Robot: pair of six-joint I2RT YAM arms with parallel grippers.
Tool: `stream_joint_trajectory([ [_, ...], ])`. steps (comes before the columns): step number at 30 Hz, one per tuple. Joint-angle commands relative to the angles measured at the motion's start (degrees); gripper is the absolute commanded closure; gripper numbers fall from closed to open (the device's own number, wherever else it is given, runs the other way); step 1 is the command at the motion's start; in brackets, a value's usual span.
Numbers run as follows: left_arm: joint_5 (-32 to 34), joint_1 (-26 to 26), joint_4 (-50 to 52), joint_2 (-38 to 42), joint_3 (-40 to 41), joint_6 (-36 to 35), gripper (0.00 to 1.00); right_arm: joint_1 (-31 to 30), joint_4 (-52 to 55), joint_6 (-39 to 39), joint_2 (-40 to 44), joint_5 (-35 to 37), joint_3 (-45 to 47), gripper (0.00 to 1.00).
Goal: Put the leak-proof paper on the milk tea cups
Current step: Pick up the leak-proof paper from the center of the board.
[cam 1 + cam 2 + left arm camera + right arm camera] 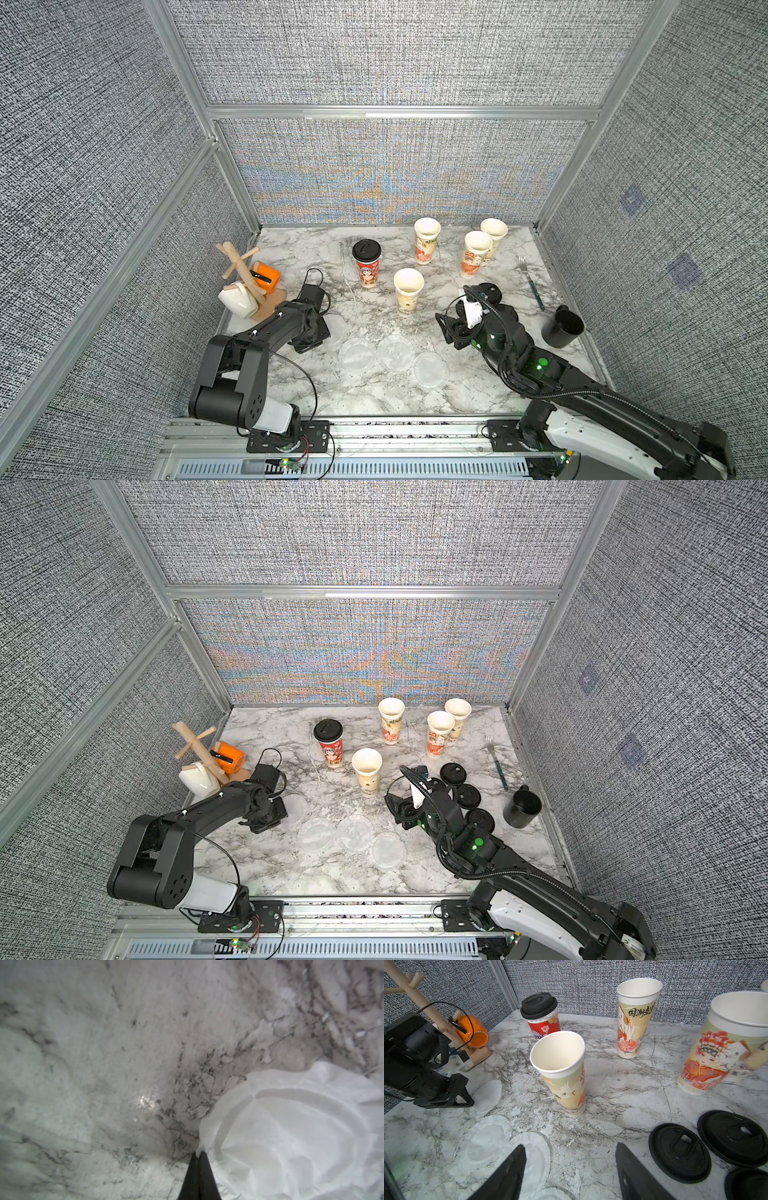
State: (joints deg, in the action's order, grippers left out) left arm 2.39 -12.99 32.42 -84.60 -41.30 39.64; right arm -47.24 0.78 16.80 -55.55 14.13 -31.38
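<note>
Black left claw (198,1156) pinches shut on the edge of a thin translucent white round paper disc (291,1136) on the marble desk (93,1053), three more discs (354,353) just beside it, while the right claw (570,1147) gapes empty facing four open cream printed paper cups (408,291) standing farther back.

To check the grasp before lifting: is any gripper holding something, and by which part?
The left gripper pinches one leak-proof paper disc by its outer edge. The right gripper is open and holds nothing.
</note>
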Motion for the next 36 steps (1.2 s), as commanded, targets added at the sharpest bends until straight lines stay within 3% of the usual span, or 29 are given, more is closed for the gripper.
stream_joint_trajectory([
  [1, -0.97, -0.02, -1.86, 0.73, 0.24, 0.37, 1.0, -0.06, 0.23, 0.77, 0.89, 0.24, -0.08, 0.3],
  [12, -1.23, -0.1, 2.42, 11.12, -3.55, -1.21, 1.0, -0.09, 0.72, 1.55, 5.99, 1.3, 1.24, 0.31],
  [23, -9.85, -0.45, 4.42, 20.53, -8.43, -4.8, 1.0, 0.64, 1.72, 3.83, 6.26, 3.7, 0.75, 0.31],
  [31, -15.45, -3.03, 6.03, 26.96, -19.49, -11.19, 1.0, 6.77, 4.33, 4.65, 5.76, 1.93, -1.98, 0.32],
  [36, -20.18, -6.15, 9.35, 24.21, -29.69, -12.93, 1.0, 12.89, 6.07, 4.65, 6.16, -0.86, -2.95, 0.34],
])
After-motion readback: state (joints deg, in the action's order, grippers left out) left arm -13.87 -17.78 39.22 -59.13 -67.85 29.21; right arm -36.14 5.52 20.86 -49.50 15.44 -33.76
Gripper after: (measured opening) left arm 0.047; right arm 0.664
